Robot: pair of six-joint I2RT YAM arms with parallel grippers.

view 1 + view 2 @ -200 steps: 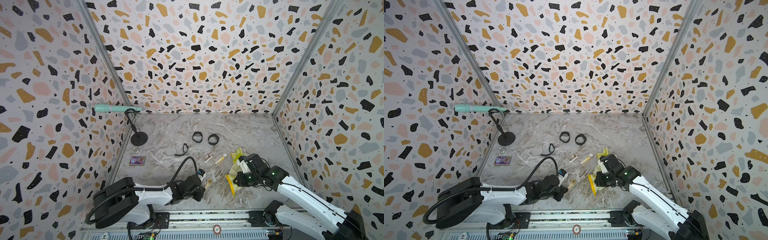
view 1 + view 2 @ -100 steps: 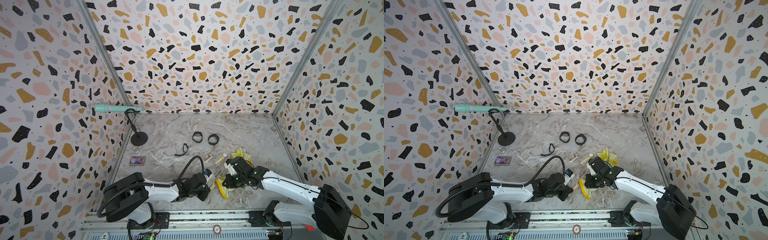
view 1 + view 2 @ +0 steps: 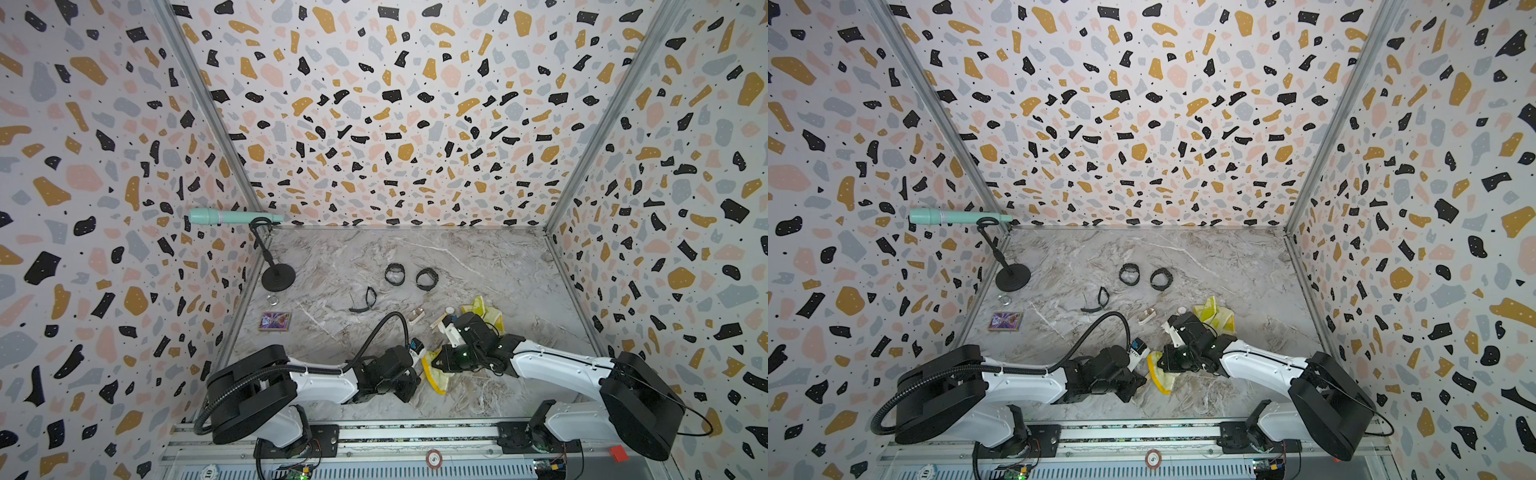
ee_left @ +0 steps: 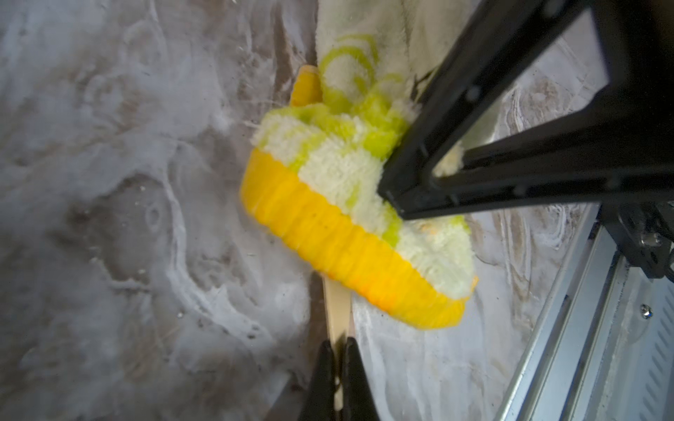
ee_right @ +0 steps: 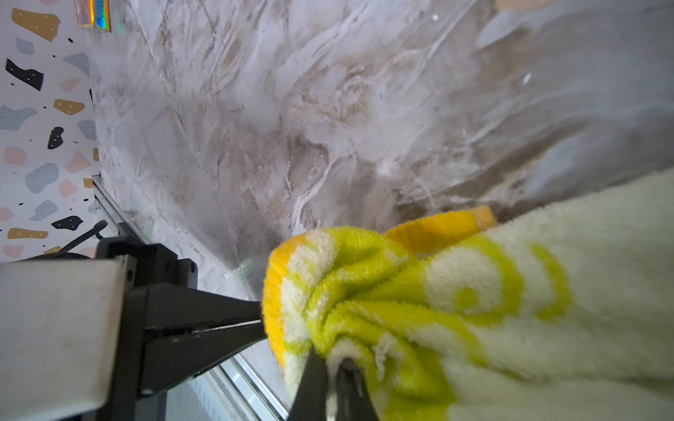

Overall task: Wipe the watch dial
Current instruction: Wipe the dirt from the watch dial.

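Watch strap (image 4: 337, 310) stays clenched in my left claw (image 4: 337, 348); my right claw (image 5: 330, 359), clamped on the yellow cloth (image 5: 456, 291), has swung in and laid it over the watch.

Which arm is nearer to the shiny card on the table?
Left. The left arm lies on the same side of the table as the card; the right arm reaches in from the opposite side, beyond the yellow cloth.
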